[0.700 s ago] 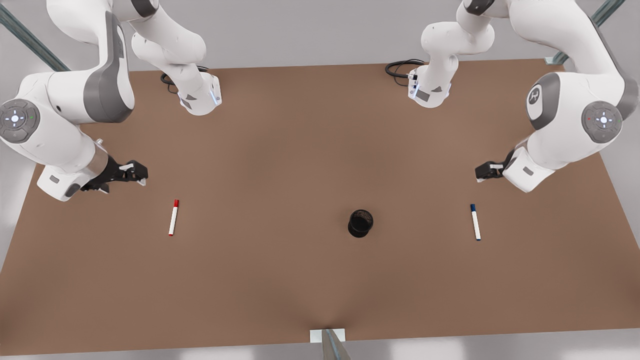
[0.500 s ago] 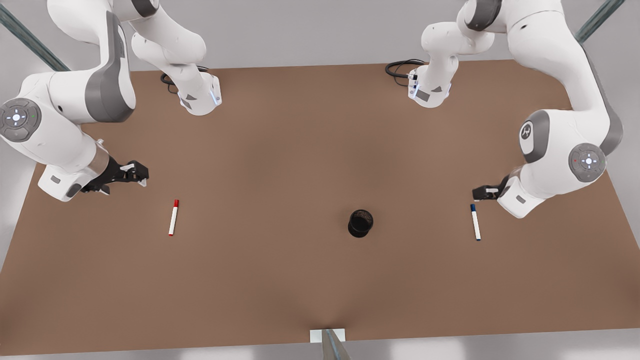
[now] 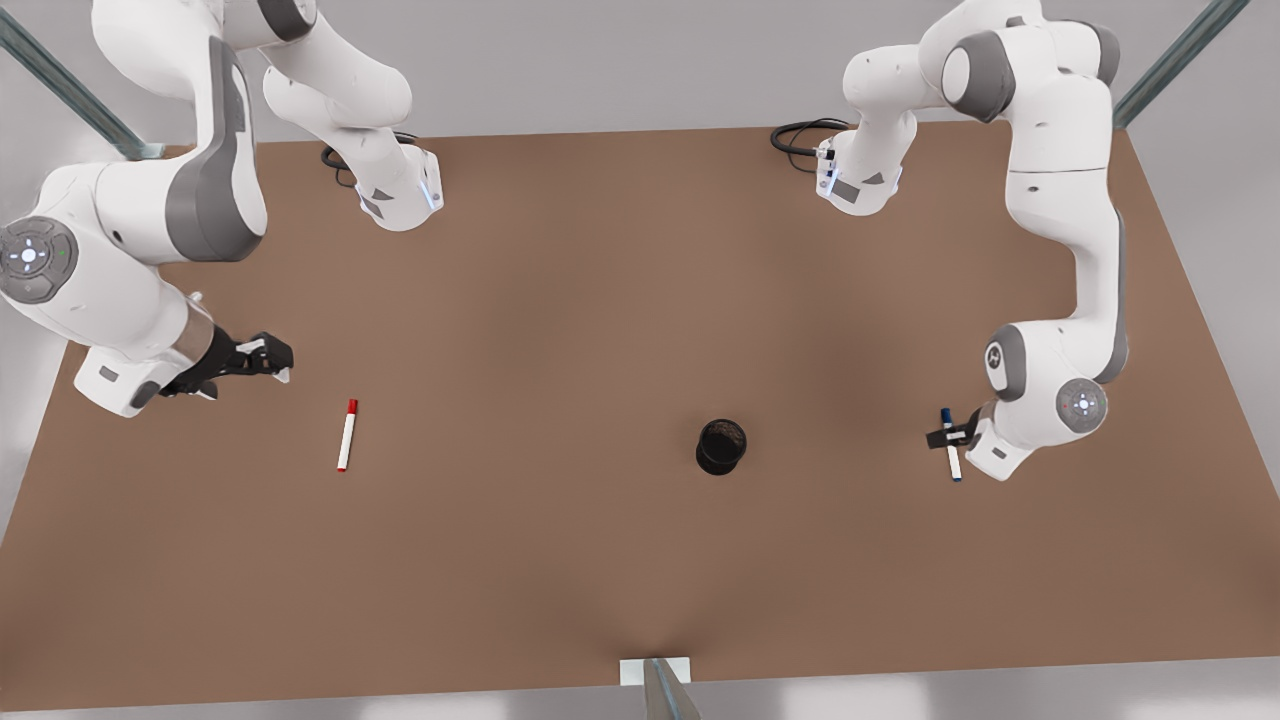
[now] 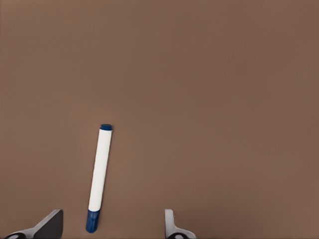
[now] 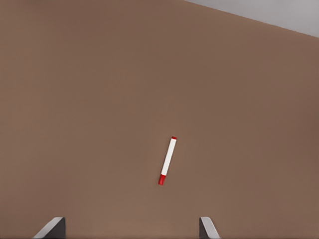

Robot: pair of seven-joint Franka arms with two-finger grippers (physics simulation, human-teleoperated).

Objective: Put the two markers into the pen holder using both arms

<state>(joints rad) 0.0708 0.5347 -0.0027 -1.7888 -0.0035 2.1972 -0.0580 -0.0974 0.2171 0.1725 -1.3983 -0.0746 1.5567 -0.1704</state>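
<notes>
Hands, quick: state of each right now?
Left hand: open, low over the blue marker, not gripping it.
Right hand: open, empty, short of the red marker.

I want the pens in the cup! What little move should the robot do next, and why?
Probably the left gripper should drop a little further and close on the blue marker. Its open fingers already hang over that marker, which lies flat on the table. The right gripper is open too, farther from the red marker.
</notes>
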